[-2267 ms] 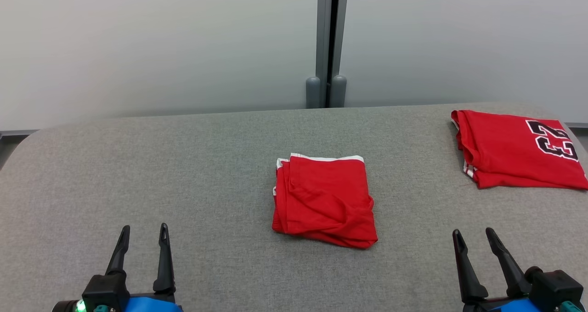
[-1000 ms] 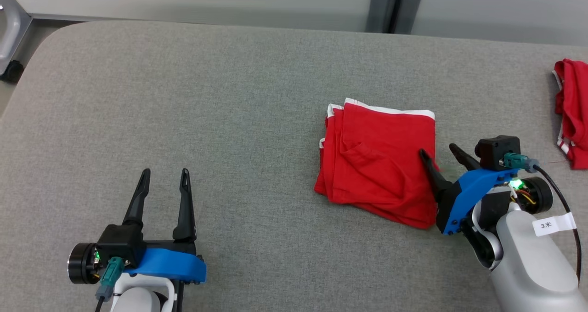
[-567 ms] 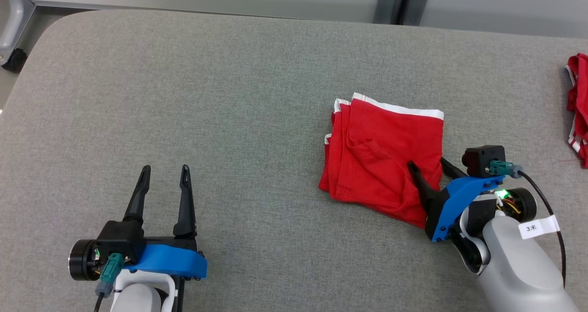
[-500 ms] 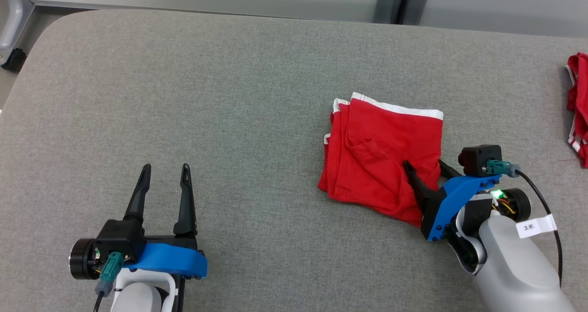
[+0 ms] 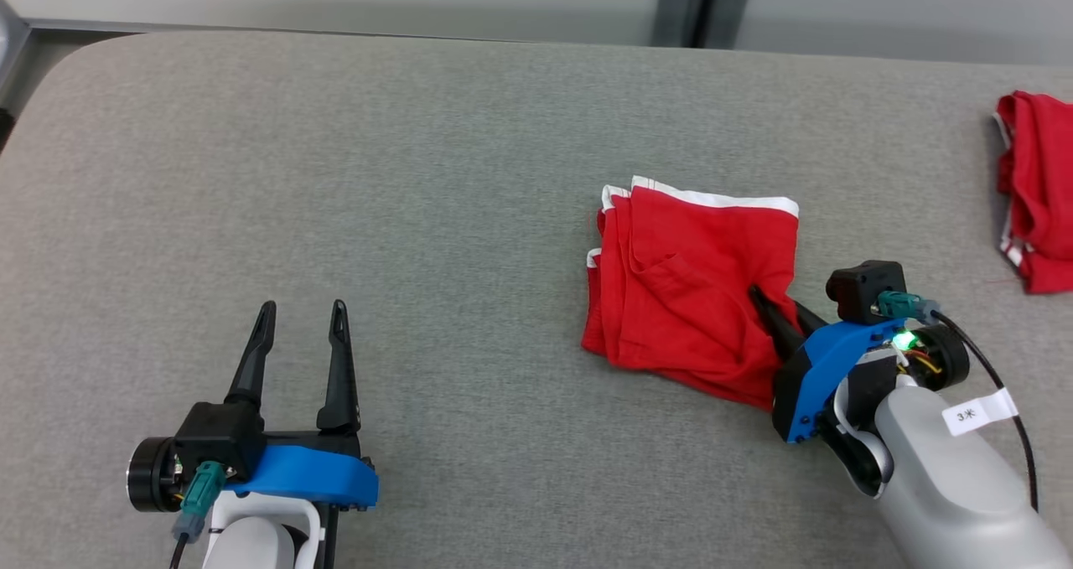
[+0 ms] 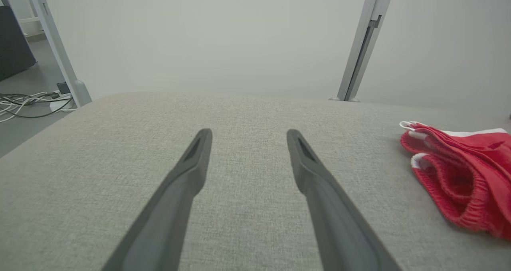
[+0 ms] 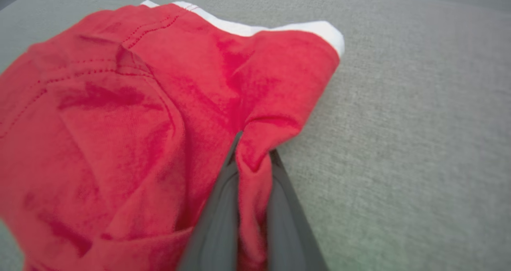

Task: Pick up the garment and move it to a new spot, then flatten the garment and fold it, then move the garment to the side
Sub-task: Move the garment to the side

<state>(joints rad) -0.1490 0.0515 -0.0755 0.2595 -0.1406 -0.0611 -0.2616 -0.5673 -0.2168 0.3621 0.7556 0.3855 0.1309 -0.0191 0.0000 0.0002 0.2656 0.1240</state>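
Pinches now instead of straddling: brings the two fingers of the right gripper (image 5: 773,301), spread astride the cloth half a second back, tight together on the right-hand edge of the red shorts (image 5: 687,292). Shows the result plainly in the right wrist view: a ridge of red cloth squeezed up between the dark fingers (image 7: 219,215), creases running toward it. Leaves the shorts otherwise as before, folded in a rough square right of the middle of the grey padded table (image 5: 377,175), white trim along the far edge, gathered band edges to the left, all flat on the surface, nothing lifted yet.

Takes the edge nearest the right arm, probably for the short reach and for a stacked fold thick enough to hold. Cannot tell whether catching every layer or only the top one, a point of some weight for the coming lift: with one layer caught, likely to unfold in the air rather than travel as a bundle.

Keeps the left gripper (image 5: 302,307) low over bare table at the near left, moving only with the body, fingers spread wide, gripping nothing, well apart from the shorts; held back, at a guess, for the flattening, a job for two.

Passes over a second red garment (image 5: 1027,183) with white trim at the far right of the table, well apart from the shorts. Finds no bin, tray or basket here: just the table, bearing both garments.
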